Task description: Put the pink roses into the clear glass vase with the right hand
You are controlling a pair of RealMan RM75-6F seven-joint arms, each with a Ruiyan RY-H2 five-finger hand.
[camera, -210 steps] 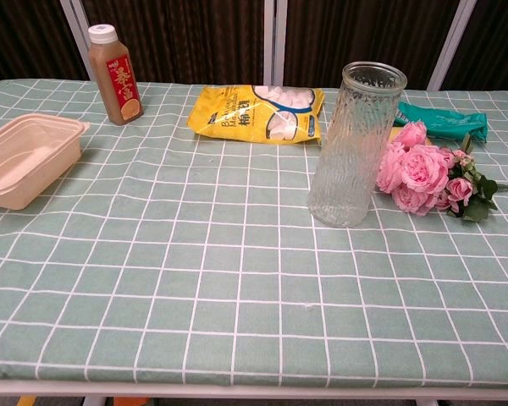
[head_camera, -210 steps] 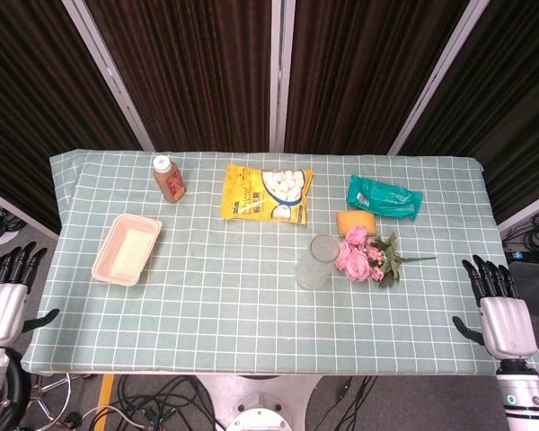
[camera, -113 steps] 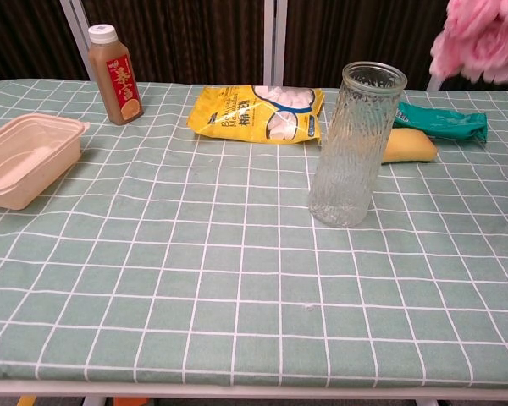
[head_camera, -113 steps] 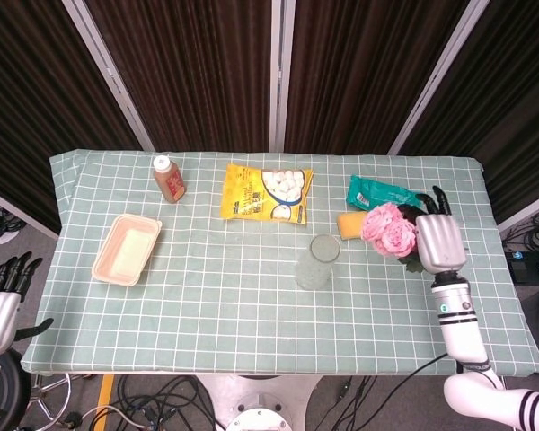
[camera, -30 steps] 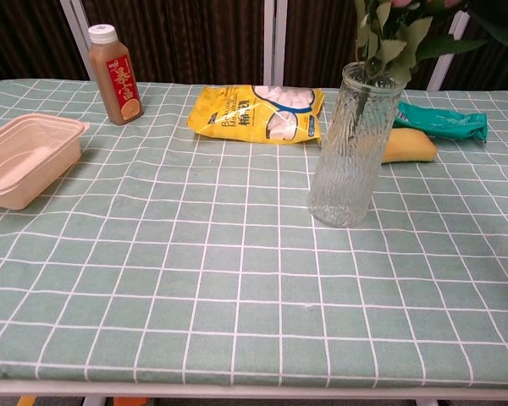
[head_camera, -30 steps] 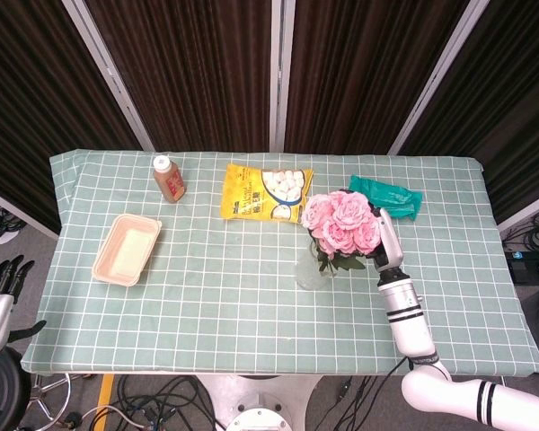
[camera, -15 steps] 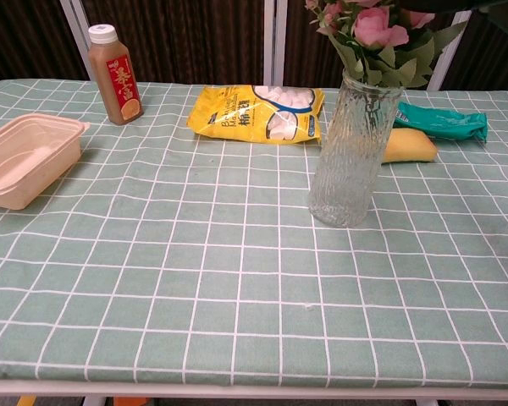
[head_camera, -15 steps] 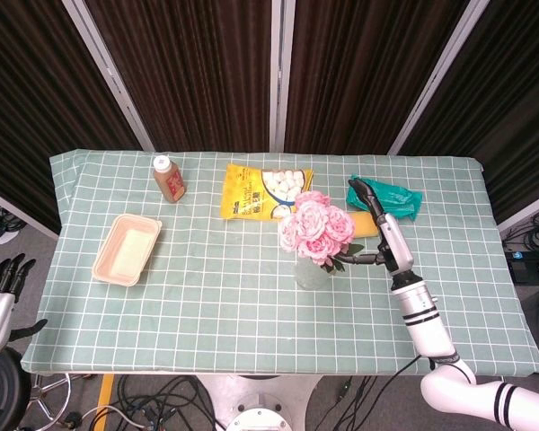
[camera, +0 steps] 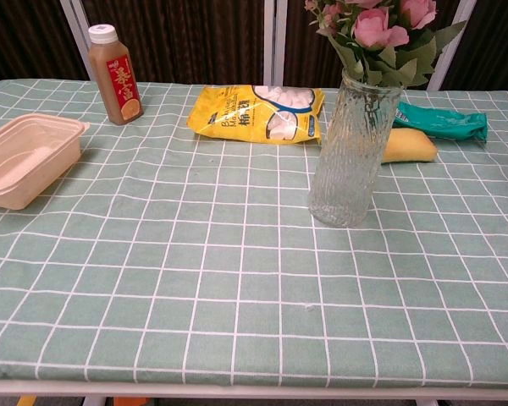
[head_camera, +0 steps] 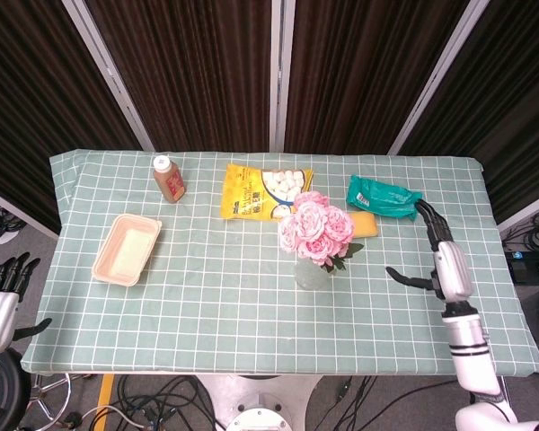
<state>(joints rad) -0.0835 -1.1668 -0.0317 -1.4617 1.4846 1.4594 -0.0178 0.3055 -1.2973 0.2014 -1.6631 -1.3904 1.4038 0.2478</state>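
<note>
The pink roses stand upright in the clear glass vase near the table's middle; in the chest view the blooms rise from the ribbed vase with green leaves over its rim. My right hand hovers well to the right of the vase, fingers spread and holding nothing. My left hand hangs off the table's left edge, low, fingers apart and empty. Neither hand shows in the chest view.
A yellow snack bag lies behind the vase, a yellow sponge and a teal packet to its right. A brown bottle and a beige food box sit on the left of the checked tablecloth.
My right hand has let go of the roses and drawn back to the right, away from the vase. The roses stay seated in the vase. The left hand has barely moved.
</note>
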